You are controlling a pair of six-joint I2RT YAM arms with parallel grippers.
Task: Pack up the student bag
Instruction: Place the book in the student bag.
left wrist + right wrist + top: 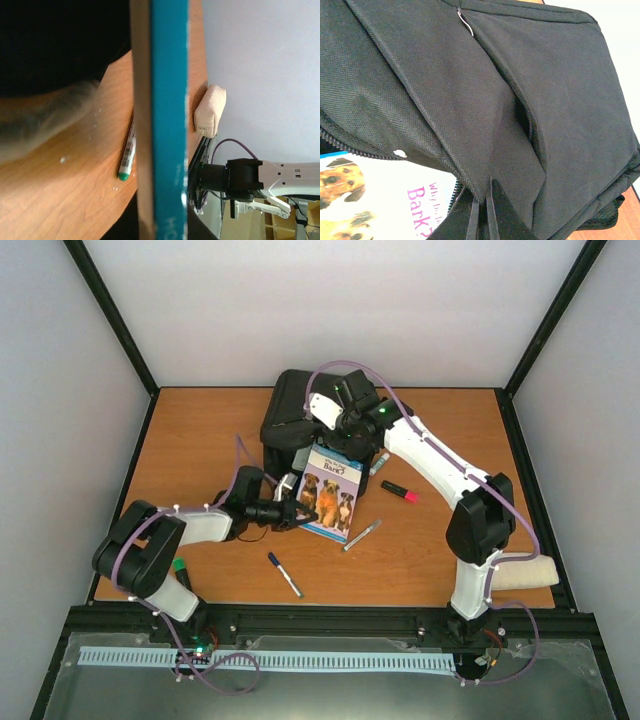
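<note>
Fronting the student bag (pixel 287 408), dog book (pixel 330 492), blue pen (pixel 285 575), beige pouch (pixel 525 573)

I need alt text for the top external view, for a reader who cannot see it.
The left gripper holds a dog book by its edge at the mouth of the black student bag, whose fabric the right gripper pinches, on a wooden table. A pen, a red marker and a beige pouch lie around.
</note>
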